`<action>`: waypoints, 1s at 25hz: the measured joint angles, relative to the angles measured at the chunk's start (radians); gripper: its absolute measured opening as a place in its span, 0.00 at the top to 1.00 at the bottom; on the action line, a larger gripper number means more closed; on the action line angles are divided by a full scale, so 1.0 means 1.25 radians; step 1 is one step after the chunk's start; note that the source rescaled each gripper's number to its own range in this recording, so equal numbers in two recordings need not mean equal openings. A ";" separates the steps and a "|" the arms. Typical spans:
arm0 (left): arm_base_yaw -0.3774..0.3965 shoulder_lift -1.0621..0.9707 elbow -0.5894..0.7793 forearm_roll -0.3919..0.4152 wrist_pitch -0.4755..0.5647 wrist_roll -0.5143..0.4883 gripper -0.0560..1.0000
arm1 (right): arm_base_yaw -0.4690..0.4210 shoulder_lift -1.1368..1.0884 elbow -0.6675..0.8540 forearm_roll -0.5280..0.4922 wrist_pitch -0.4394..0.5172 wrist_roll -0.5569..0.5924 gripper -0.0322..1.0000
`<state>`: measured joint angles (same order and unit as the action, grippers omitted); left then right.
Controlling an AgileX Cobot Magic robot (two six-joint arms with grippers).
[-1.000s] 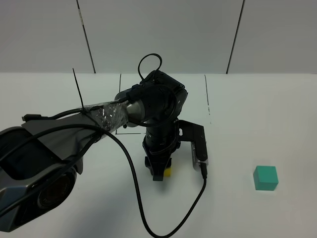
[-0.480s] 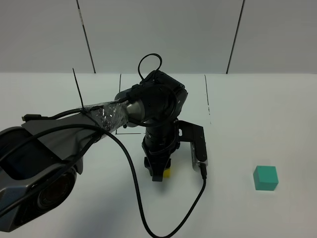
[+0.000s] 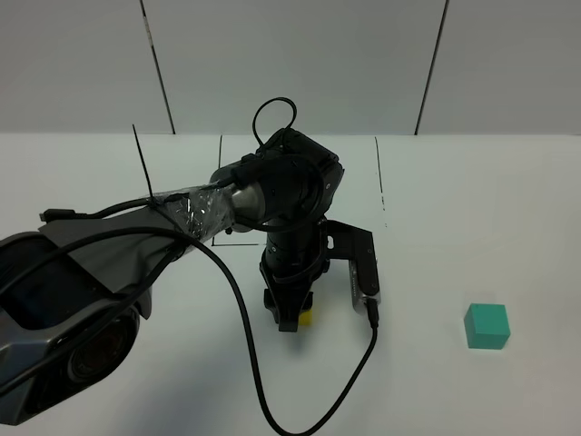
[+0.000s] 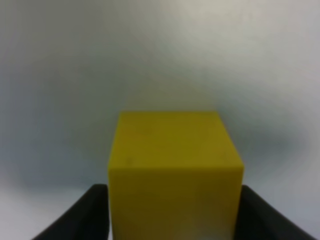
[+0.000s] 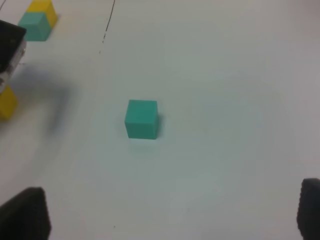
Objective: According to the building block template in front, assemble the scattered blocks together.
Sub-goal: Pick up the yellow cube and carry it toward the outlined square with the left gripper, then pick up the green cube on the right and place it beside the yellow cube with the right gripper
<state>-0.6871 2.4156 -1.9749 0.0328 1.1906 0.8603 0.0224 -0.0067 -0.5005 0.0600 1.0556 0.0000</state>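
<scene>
Right gripper [image 5: 167, 220]: its fingers are spread wide with nothing between them, and it hangs over the table [image 3: 472, 209] short of the teal cube.

Teal cube [image 3: 487, 326]: it sits alone on the right, well apart from the yellow cube. It is small against those wide jaws. An off-centre closing would likely shove or spin it instead of catching it.

Cable [image 3: 250, 363]: it loops low from the left arm, near the yellow cube. If the arm swings away, the loop could sweep the cube sideways.

Left gripper [image 4: 174, 200]: it points straight down at mid-table with the jaws narrow, one finger hard against each side of the yellow cube. I cannot tell whether they are pinching it or merely flanking it.

Yellow cube [image 4: 175, 175]: it looks squarely seated on the table between those fingers. If one finger clings as the gripper lifts, the cube may tip or twist, and the teal cube would then meet a skewed face.

Crowding: the left arm fills the middle. If the right arm brings the teal cube in while the left arm is there, the two could knock together.

Template [image 5: 37, 22]: it is farthest off, a joined teal and yellow pair, and the left arm hides it in the high view. The colour order is easy to misread, so the pair might be built the wrong way round.
</scene>
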 joint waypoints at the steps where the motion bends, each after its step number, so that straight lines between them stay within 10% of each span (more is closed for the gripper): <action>1: 0.000 -0.004 0.000 0.000 0.000 0.000 0.65 | 0.000 0.000 0.000 0.000 0.000 0.000 0.00; 9: 0.000 -0.060 -0.004 -0.002 0.000 -0.001 0.07 | 0.000 0.000 0.000 0.000 0.000 0.000 0.00; 16: 0.000 -0.133 -0.004 -0.009 0.000 -0.024 0.00 | 0.000 0.000 0.000 0.000 0.000 0.000 0.00; 25: 0.151 -0.185 -0.004 0.067 0.001 -0.330 0.01 | 0.000 0.000 0.000 0.000 0.000 0.000 0.00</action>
<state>-0.4989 2.1847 -1.9798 0.1161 1.1914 0.4482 0.0224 -0.0067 -0.5005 0.0600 1.0556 0.0000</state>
